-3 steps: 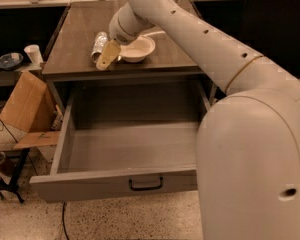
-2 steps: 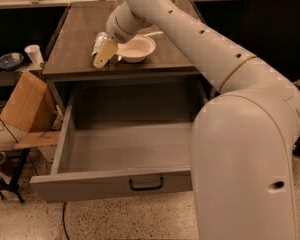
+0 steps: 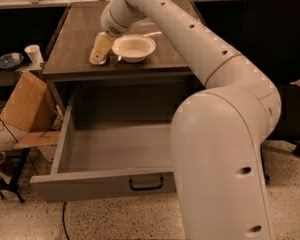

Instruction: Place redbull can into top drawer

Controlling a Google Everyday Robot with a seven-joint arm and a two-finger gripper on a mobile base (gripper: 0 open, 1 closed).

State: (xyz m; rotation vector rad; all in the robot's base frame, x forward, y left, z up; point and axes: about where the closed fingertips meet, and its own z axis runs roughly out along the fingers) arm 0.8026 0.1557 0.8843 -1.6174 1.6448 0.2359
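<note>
My gripper [image 3: 100,49] is low over the wooden tabletop [image 3: 75,44], just left of the white bowl [image 3: 133,47], pointing down at the surface near the table's front edge. The redbull can shows only partly; the gripper covers most of it. The top drawer [image 3: 90,186] is pulled wide open under the table. It is grey, with a small dark handle [image 3: 146,184] on its front panel. Its inside [image 3: 115,149] holds nothing that I can see. My arm hides the drawer's right part.
A cardboard box [image 3: 24,106] leans by the drawer's left side. A white paper cup [image 3: 34,54] and dishes [image 3: 9,60] stand on a low shelf at the left. A dark chair [image 3: 285,79] is at the right. My arm's big body [image 3: 225,159] fills the right foreground.
The gripper has shifted slightly left beside the bowl and stays low over the table. The drawer and the bowl have not moved.
</note>
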